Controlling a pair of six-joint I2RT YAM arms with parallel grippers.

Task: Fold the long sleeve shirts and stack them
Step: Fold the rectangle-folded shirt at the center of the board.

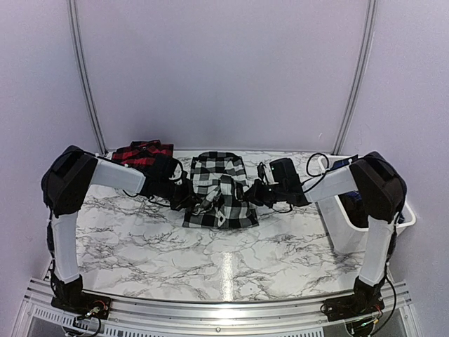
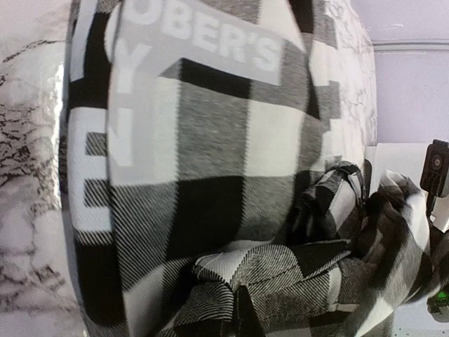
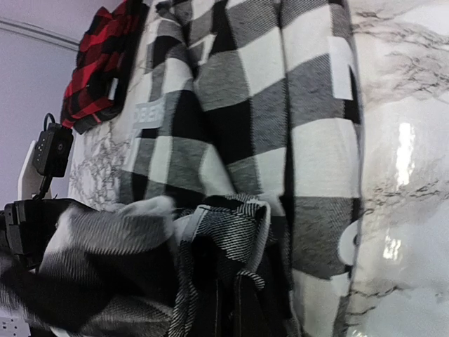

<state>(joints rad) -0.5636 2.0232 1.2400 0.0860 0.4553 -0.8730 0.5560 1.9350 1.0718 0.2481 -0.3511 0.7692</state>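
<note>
The left gripper [image 1: 188,199] and right gripper [image 1: 251,193] each clamp bunched folds of the black-and-white shirt [image 1: 219,179], which lies between them on the table [image 1: 140,239]

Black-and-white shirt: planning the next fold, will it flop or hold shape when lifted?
Probably floppy: the shirt bunches into soft folds in both wrist views. Likely light: the cloth looks thin. It may slide on the glossy table.
</note>
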